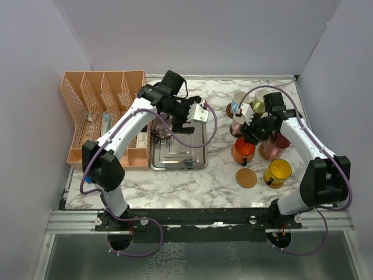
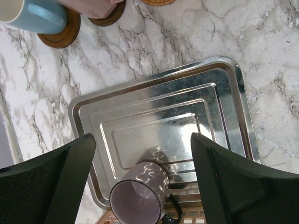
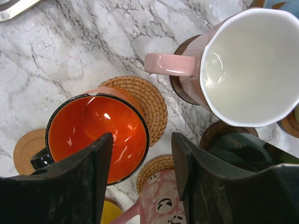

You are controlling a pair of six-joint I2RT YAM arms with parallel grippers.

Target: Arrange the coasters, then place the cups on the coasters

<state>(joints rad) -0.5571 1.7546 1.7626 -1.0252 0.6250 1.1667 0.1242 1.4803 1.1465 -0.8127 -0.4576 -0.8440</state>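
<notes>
A purple cup [image 2: 142, 196] stands on the steel tray [image 2: 154, 98], down between the wide-apart fingers of my open left gripper [image 2: 142, 140]. My right gripper [image 3: 142, 172] hangs open over a cluster of cups on coasters. Its left finger is above the orange cup [image 3: 96, 135], which sits on a woven coaster [image 3: 149, 102]. A pink patterned cup [image 3: 173, 200] on another woven coaster [image 3: 156, 170] lies under the gap. The pink-white cup [image 3: 247, 65] stands on a dark coaster [image 3: 184, 91]. One tan coaster [image 1: 246, 177] is bare beside the yellow cup [image 1: 278, 172].
An orange slotted rack [image 1: 102, 111] stands left of the tray, close to the left arm. A light blue cup [image 2: 32, 16] on a dark brown coaster [image 2: 58, 35] and a dark cup [image 3: 238, 144] crowd the right side.
</notes>
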